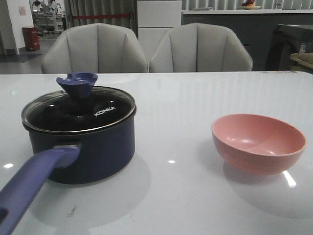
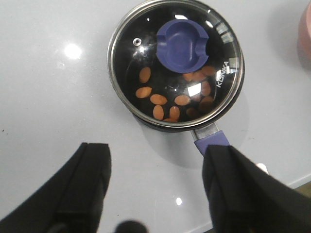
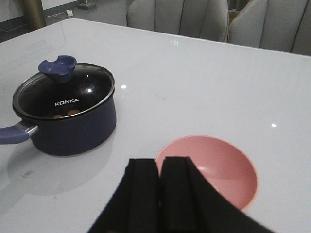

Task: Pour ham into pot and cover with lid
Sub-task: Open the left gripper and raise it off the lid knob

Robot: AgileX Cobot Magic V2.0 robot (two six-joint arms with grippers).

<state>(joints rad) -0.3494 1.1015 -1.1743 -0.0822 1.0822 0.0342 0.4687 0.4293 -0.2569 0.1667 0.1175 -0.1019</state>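
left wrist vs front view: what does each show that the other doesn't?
Left wrist only: the ham, many orange pieces lying in the pot under the glass, plus the left end effector, open and holding nothing, above the table next to the pot.

Front only: the two chairs behind the table, the whole pink bowl, which looks empty, and the pot's dark side wall. No end effector appears there.

Both: the pot with the lid seated on it, KONKA lettering, purple-blue knob and handle, and the white table.
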